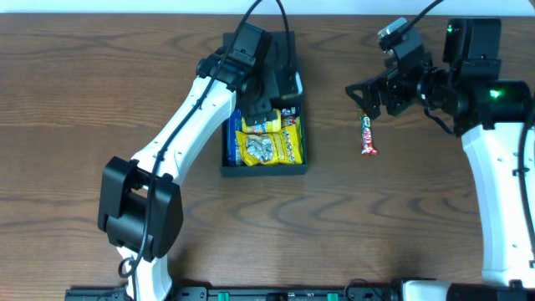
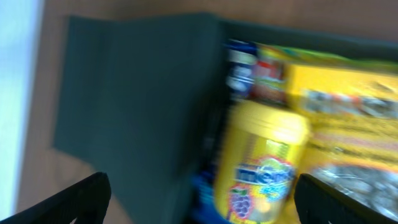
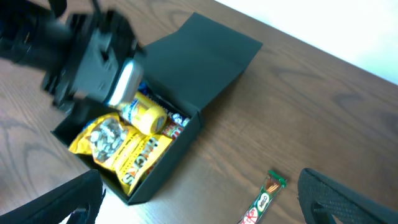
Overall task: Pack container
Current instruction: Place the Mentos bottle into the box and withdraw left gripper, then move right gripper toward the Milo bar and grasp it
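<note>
The container (image 1: 264, 170) is a dark green-black square box on the table, with its flap lid (image 1: 288, 50) open towards the far side. Inside lie a yellow snack packet (image 1: 267, 146), a small yellow tub (image 3: 148, 116) and other packets. My left gripper (image 1: 269, 107) hovers over the box's far half, open, and the yellow tub (image 2: 264, 168) lies below between its spread fingers (image 2: 202, 211); this view is blurred. A green and red snack bar (image 1: 367, 134) lies on the table to the right of the box. My right gripper (image 1: 361, 96) is open and empty above the bar (image 3: 264, 199).
The wooden table (image 1: 100, 84) stretches to the left of the box and in front of it. A white wall edge (image 3: 348, 25) runs along the far side. The left arm (image 1: 192, 125) crosses the table diagonally to the box.
</note>
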